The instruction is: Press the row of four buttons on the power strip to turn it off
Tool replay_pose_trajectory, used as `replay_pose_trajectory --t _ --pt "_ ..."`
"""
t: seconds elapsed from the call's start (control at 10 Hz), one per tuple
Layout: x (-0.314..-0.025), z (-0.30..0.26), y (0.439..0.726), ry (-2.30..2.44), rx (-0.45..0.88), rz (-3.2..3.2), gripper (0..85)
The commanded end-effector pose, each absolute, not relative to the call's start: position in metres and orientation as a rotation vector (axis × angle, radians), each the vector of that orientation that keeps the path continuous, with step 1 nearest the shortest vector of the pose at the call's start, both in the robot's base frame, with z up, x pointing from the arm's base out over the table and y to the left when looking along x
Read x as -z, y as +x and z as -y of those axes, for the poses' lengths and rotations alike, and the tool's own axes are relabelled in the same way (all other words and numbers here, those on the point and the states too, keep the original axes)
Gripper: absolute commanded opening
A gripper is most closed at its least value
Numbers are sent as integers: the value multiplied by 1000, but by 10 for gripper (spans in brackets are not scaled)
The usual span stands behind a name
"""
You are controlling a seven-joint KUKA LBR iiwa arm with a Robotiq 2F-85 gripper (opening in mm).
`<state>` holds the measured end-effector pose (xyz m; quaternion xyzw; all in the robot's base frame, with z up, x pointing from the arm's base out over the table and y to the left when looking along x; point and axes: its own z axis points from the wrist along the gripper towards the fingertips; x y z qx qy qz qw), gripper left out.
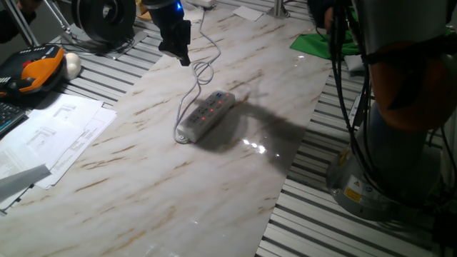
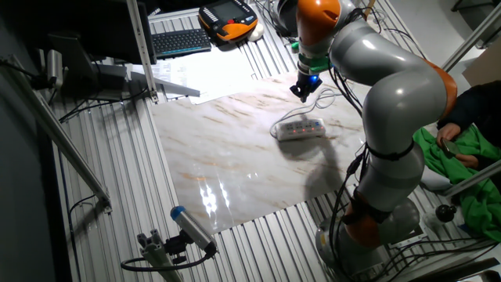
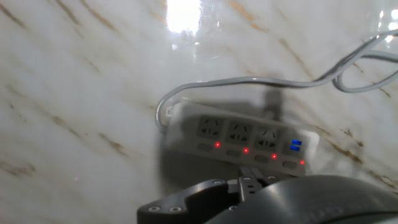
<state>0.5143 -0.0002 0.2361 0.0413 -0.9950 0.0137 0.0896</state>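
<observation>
The power strip (image 1: 206, 116) (image 2: 299, 129) is a white bar lying slantwise on the marble-patterned tabletop (image 1: 164, 178). Its thin white cord (image 1: 198, 77) loops away toward the far edge. In the hand view the power strip (image 3: 239, 140) fills the lower middle, and the buttons (image 3: 245, 151) show as red-lit points in a row along its near side, with two blue USB ports at the right end. My gripper (image 1: 183, 56) (image 2: 302, 94) hangs in the air above the power strip, touching nothing. Its dark body covers the bottom of the hand view, and no gap between the fingertips can be made out.
Paper sheets (image 1: 50, 135) lie off the table's left side, with an orange-and-black hand controller (image 1: 32, 68) behind them. A green cloth (image 1: 321, 44) lies at the far right. The arm's base (image 1: 378, 178) stands to the right, and a keyboard (image 2: 180, 41) sits on the slatted bench.
</observation>
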Motion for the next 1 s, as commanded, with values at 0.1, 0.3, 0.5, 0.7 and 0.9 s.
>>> replay_pose_trajectory --t 0.1,0.3,0.5,0.7,0.9 --pt "-236 0 514 136 -57 2963 0" --pt "-236 0 514 136 -57 2945 0" --pt "-233 -2 509 126 -94 2943 0" --pt "-223 -3 503 108 -93 2946 0" --pt "-206 -6 494 84 -126 2961 0"
